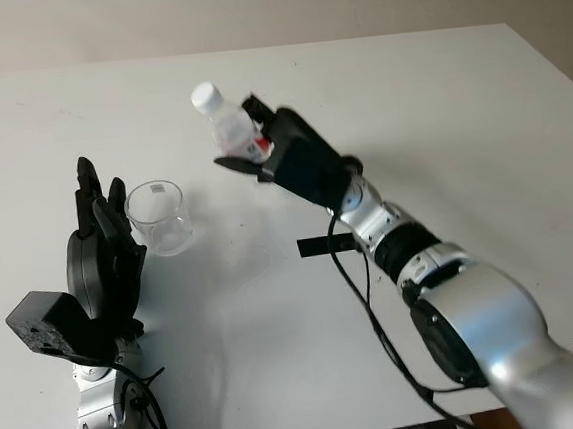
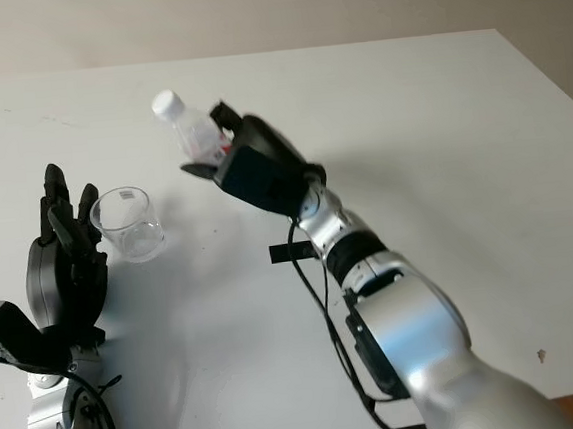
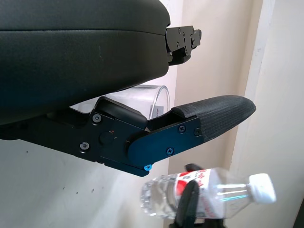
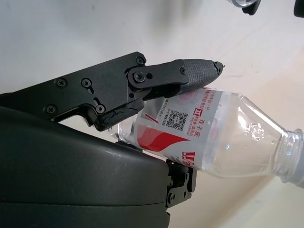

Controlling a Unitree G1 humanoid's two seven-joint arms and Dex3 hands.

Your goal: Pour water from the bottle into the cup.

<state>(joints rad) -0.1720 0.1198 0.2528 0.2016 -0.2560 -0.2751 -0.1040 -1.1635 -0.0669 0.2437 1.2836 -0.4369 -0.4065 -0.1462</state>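
A clear plastic bottle (image 1: pixel 226 124) with a white cap and a red-and-white label is held above the table, its neck leaning toward the cup. My right hand (image 1: pixel 261 154) is shut on its lower body; the wrist view shows a finger across the label of the bottle (image 4: pixel 209 137). A clear empty cup (image 1: pixel 158 217) stands upright on the white table (image 1: pixel 440 131), to the left of the bottle and below it. My left hand (image 1: pixel 102 231) is open, palm facing the cup from its left side, apart from the glass. The bottle (image 3: pixel 209 190) and cup (image 3: pixel 152 97) also appear past that hand.
A short strip of black tape (image 1: pixel 314 245) lies on the table under my right forearm. A black cable (image 1: pixel 370 313) runs along that arm. The table's far edge meets a beige wall (image 1: pixel 249 12).
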